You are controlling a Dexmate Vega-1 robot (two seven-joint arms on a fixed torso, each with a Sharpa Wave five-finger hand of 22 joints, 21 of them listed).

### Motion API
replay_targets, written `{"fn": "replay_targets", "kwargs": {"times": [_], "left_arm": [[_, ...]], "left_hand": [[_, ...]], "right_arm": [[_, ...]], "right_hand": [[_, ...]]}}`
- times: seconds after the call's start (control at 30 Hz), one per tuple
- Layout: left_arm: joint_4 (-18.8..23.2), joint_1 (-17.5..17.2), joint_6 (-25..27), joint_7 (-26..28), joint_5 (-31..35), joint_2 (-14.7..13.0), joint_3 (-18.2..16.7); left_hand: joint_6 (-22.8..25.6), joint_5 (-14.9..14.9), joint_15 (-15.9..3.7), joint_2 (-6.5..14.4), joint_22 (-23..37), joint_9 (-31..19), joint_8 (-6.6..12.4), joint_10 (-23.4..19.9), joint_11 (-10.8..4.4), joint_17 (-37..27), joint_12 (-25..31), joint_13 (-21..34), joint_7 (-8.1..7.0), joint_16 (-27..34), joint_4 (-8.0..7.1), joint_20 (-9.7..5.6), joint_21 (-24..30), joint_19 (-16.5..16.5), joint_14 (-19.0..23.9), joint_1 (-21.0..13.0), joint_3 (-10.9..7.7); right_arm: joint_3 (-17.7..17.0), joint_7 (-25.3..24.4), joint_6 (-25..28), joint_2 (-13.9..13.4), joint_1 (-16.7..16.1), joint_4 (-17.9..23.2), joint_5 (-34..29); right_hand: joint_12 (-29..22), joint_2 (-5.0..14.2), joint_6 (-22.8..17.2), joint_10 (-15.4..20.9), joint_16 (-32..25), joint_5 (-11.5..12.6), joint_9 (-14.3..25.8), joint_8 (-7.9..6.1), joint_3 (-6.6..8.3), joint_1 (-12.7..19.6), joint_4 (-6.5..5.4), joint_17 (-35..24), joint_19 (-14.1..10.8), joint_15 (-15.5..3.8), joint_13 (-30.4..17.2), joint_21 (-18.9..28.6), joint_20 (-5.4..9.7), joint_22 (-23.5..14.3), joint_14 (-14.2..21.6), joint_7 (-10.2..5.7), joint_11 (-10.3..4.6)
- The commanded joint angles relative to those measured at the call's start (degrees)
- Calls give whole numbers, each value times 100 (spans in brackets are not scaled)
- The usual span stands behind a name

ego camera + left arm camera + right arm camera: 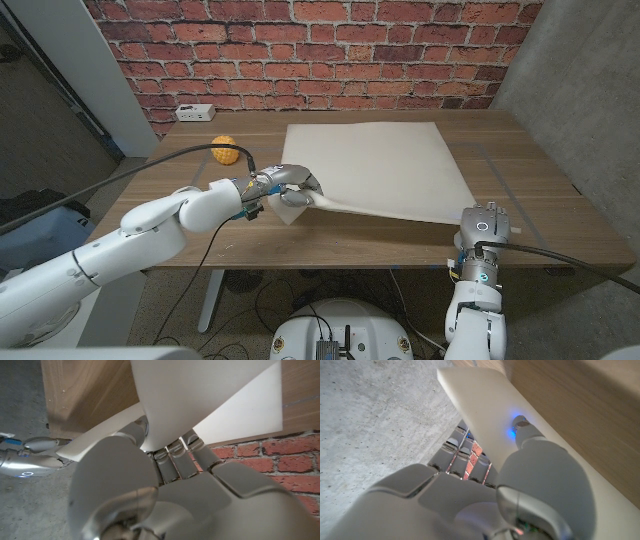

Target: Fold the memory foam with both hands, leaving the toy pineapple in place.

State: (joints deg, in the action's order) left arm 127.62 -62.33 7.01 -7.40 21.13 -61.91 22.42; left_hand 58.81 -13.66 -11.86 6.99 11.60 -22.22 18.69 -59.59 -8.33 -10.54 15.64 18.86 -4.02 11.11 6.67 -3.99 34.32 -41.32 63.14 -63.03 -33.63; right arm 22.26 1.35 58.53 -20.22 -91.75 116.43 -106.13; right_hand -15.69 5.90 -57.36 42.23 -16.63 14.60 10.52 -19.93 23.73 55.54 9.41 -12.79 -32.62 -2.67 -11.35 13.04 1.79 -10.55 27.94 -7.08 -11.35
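Fingers of my left hand (pixel 285 188) grasp the flat white memory foam sheet's (pixel 375 168) near corner. My right hand (pixel 485 226) grips its other near corner. Round yellow toy pineapple (pixel 224 149) sits beside the foam.

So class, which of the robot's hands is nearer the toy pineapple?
Left. The left hand grips the foam's near left corner, just in front of the pineapple. The right hand holds the near right corner, across the table.

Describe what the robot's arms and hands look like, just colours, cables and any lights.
Both arms have glossy white rounded shells. The left robot hand is silver-grey with dark seams at its segments; a black cable trails along that arm. The right robot hand is also grey, with a small blue light on its back and a black cable behind it.
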Motion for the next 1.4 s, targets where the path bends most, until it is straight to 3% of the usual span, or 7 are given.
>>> {"fn": "replay_targets", "kwargs": {"times": [0.03,0.2,0.4,0.73,0.83,1.0,1.4], "left_arm": [[-113,-719,362,981,-185,65,-585],[-345,-831,5,1251,-695,250,-754],[-434,-627,-250,1138,-867,281,-619],[-281,-231,-85,1147,-383,337,-334],[-218,-27,95,1122,-32,379,-177],[-167,348,283,909,375,467,78],[-523,1141,311,289,288,822,459]], "left_hand": [[-10,-29,-113,291,17,-7,19,-55,-33,-32,-25,399,48,29,-68,-224,56,-2,20,135,-70],[-73,-17,-103,316,20,12,-8,-66,6,-28,-32,434,137,40,-30,-182,145,-102,31,74,-104],[-136,18,-56,305,19,31,-44,-23,75,-15,-57,464,198,38,-31,-125,211,-153,27,73,-112],[-241,59,-47,315,14,56,-111,33,136,-3,-85,500,240,26,-40,-96,277,-168,-7,71,-137],[-261,74,-41,306,12,65,-131,52,87,1,-105,497,205,15,-51,-95,289,-141,-41,84,-136],[-210,105,-47,284,9,99,-143,62,-4,-3,-174,439,51,-30,-108,-46,229,225,-229,148,-115],[-199,101,-39,306,6,117,-149,45,-31,-13,-175,463,117,-4,-146,-22,256,290,-254,172,-117]], "right_arm": [[-71,-362,191,260,-358,507,305],[-91,-1457,134,271,-571,905,1325],[-57,-2410,-26,117,-455,969,2167],[277,-3060,-82,-240,270,510,2712],[387,-3169,-80,-360,527,345,2837],[515,-3436,-109,-506,897,132,3163],[691,-4073,-72,-729,1511,-155,3976]], "right_hand": [[-37,85,-273,200,-84,-54,25,-50,-56,147,9,-43,-72,-1034,-13,46,-15,-9,122,123,10],[-47,80,-561,399,-92,-92,17,-89,-80,251,41,-32,-81,-1040,-12,43,-18,-7,179,223,-25],[-37,97,-637,487,-133,-110,11,-63,-116,302,31,-47,-126,-1040,-11,58,-7,-8,255,276,-27],[-10,126,-663,528,-159,-124,14,-19,-156,372,29,-64,-160,-1052,-11,72,49,-13,280,270,-31],[4,133,-679,531,-163,-128,15,-8,-170,398,31,-68,-160,-1055,-12,72,50,-15,281,293,-32],[15,137,-677,538,-165,-132,18,9,-184,424,33,-72,-161,-1054,-12,73,54,-16,278,310,-32],[44,160,-735,568,-165,-134,25,33,-213,484,25,-72,-176,-1042,-13,79,30,-19,286,342,-28]]}}
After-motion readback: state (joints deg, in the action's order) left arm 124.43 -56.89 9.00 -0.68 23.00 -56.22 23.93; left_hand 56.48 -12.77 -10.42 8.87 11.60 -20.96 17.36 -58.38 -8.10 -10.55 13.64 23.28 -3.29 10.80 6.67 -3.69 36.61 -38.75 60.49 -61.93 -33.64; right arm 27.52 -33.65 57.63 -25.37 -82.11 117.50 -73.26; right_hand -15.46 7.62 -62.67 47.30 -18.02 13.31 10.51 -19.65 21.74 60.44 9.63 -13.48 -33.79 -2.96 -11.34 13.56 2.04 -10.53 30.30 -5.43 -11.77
